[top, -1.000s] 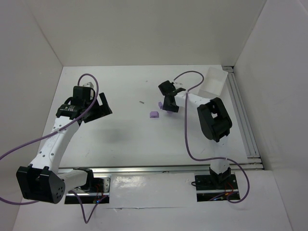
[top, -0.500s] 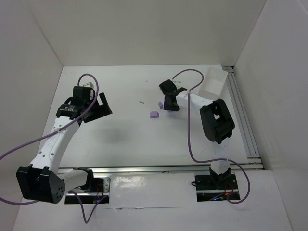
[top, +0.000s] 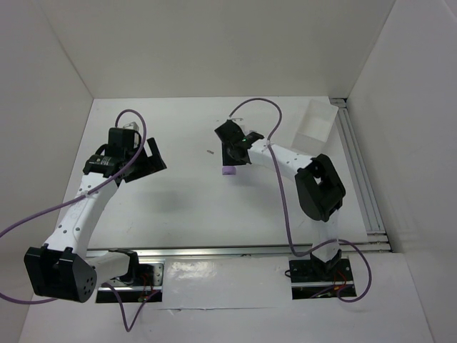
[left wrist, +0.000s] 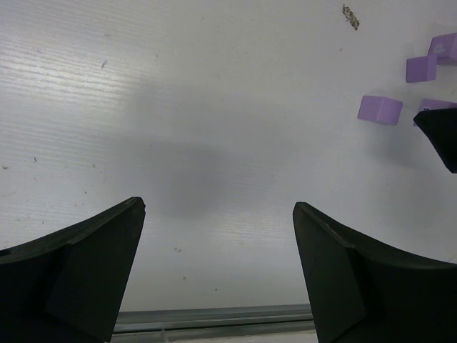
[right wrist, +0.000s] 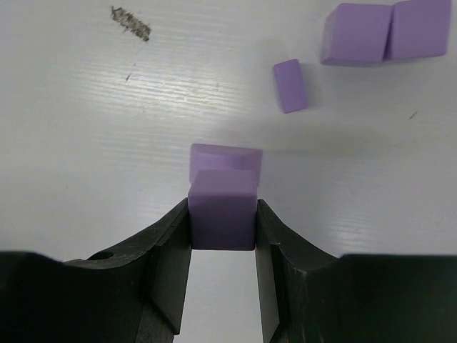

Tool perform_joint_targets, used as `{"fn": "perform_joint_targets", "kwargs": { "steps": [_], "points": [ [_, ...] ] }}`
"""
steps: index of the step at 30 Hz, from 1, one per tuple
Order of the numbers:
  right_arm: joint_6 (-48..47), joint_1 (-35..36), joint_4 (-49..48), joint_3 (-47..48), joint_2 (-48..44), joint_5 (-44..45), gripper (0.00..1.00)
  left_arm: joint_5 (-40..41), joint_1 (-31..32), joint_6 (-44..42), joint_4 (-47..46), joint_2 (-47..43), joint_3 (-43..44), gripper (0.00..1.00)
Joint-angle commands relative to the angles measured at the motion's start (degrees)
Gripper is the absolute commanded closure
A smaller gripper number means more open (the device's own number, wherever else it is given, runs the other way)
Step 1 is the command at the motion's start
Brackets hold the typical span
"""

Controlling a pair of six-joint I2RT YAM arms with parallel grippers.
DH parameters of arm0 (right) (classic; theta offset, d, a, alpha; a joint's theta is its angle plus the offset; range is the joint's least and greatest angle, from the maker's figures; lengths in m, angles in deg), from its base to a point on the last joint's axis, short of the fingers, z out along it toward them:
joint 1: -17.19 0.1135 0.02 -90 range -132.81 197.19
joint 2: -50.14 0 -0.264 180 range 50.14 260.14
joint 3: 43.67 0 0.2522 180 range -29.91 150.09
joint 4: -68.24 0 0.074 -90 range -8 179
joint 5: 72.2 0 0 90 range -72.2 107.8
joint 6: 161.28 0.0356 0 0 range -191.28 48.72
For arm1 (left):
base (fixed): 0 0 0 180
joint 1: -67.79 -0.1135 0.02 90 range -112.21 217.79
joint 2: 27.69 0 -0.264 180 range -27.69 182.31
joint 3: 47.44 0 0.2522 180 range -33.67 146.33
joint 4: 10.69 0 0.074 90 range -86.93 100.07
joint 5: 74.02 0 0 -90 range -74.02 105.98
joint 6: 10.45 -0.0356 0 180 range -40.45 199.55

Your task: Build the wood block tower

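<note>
We see the right fingers [right wrist: 168,264] closed narrowly on one lilac wood block [right wrist: 223,211], its two side faces pressed flat against the inner pads. In the right wrist view a second lilac cube [right wrist: 226,158] lies on the white desk [right wrist: 86,128] directly beyond the held one and is partly covered by it; we cannot tell whether the two touch. Further off to the right lies a smaller, narrow-looking lilac piece [right wrist: 290,86]. Past it a pair of lilac cubes [right wrist: 385,30] sit side by side, touching. A dark speck of debris [right wrist: 131,23] lies at the far left. From above, the right arm reaches toward the middle of the desk, and one lilac cube shows just below its black wrist. A shallow white tray [top: 319,108] sits at the far right corner. The left fingers [left wrist: 93,264] are spread wide with only bare desk between them, hovering well to the left of the cubes. No upright column of blocks shows in any view.
</note>
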Motion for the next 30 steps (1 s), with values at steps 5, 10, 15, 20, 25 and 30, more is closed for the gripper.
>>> {"fn": "perform_joint_targets", "kwargs": {
  "steps": [5,10,15,20,25,30],
  "points": [
    [1.39,1.51,0.77,3.88,2.94,1.05,0.69,-0.19,-0.33,-0.70,-0.15,-1.42,0.67,0.02],
    [1.39,1.51,1.30,5.11,4.88,1.05,0.69,-0.19,-0.33,-0.70,0.37,-1.42,0.67,0.02],
    [1.39,2.04,1.30,5.11,5.41,1.05,0.66,-0.19,-0.33,-0.70,0.38,-1.94,0.67,0.02],
    [1.39,2.04,1.30,5.11,6.46,1.05,0.66,0.34,-0.33,-0.70,0.38,-1.94,0.67,0.02],
    [1.39,2.04,1.82,5.64,7.69,1.05,0.65,0.34,-0.33,-0.70,0.38,-1.94,0.67,0.02],
    [1.39,2.04,1.82,5.64,8.22,0.52,0.60,-0.18,-0.33,-0.70,0.38,-1.94,0.67,0.02]
  ]
}}
